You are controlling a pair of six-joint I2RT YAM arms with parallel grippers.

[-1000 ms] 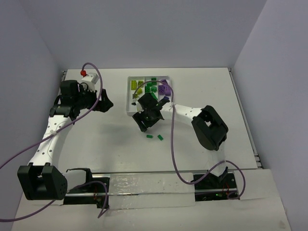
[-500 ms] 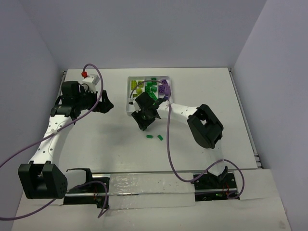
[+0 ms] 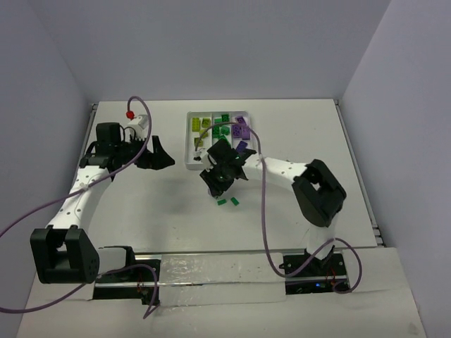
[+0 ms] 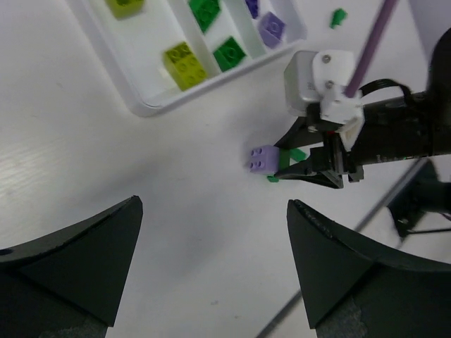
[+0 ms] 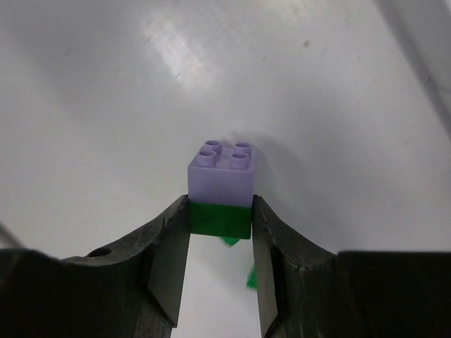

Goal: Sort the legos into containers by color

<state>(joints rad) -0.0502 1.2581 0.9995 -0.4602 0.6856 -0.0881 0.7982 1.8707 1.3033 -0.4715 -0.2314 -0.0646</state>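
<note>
One lilac-green lego stack pinched by right end effector; left end effector wide apart, empty.

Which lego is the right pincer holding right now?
The two-colour stack, lilac on green, clamped at its green half by the right pincer. Loose green bits lie beside it; the rest sit in the tray.

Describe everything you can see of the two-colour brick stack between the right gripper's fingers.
The stack is two small glossy plastic bricks pressed together: a lilac brick with four round studs on its free face, and a green brick joined to its other side. The fingers of the right gripper clamp the green brick from both sides; the lilac brick sticks out past their tips, untouched. It is just outside the white tray, over the table; whether it rests there cannot be told.
</note>
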